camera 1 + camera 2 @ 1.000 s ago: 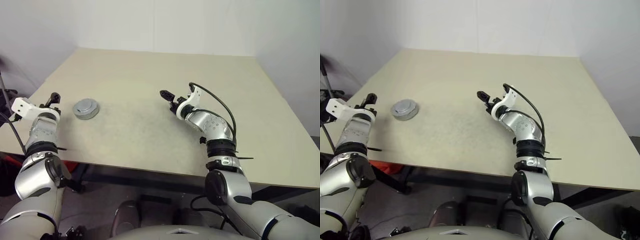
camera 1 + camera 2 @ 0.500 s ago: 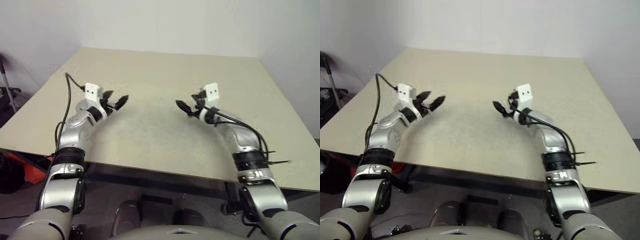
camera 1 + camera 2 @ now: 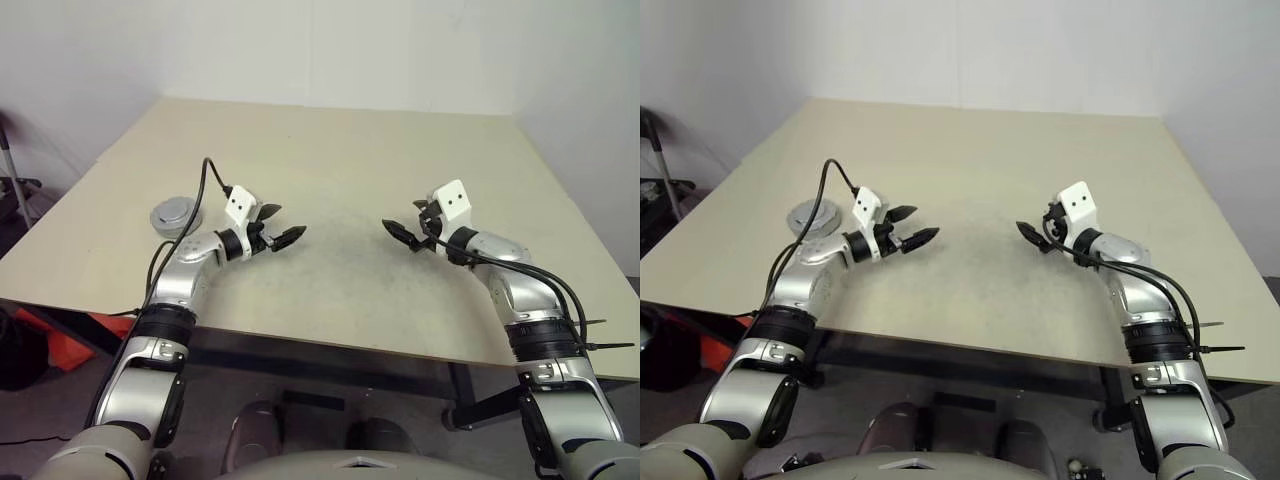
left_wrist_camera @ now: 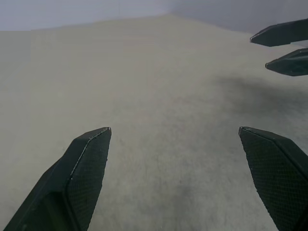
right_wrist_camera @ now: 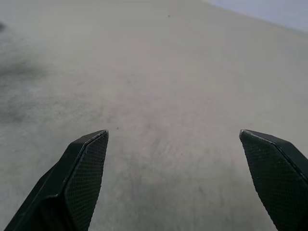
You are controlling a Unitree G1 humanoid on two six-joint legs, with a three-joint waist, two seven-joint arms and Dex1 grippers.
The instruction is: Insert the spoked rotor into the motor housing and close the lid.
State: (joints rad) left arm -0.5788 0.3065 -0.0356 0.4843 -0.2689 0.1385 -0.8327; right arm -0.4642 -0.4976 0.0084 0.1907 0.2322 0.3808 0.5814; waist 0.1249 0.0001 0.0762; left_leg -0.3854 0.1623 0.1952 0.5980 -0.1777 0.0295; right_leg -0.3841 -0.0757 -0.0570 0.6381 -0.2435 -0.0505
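The motor housing (image 3: pixel 172 214) is a short round silver-grey piece on the table's left part, half hidden behind my left forearm. A flat grey face with a raised centre covers its top; I cannot tell if that is the lid. The spoked rotor is out of view. My left gripper (image 3: pixel 291 221) is open and empty, to the right of the housing, pointing toward the table's middle. My right gripper (image 3: pixel 400 216) faces it from the right, open and empty. Between my left gripper's fingers (image 4: pixel 89 163) lies bare table, with the right gripper's fingertips (image 4: pixel 284 48) beyond.
The beige table (image 3: pixel 330 150) has white walls behind it and on its right. A bare stretch of tabletop lies between the two grippers. Its front edge runs just under both forearms. Something orange (image 3: pixel 60 335) lies on the floor below the table's left corner.
My left gripper swung from the table's left edge past the housing toward the middle, rolling as it went. My right gripper drew back to the right and rolled. Both stayed open.
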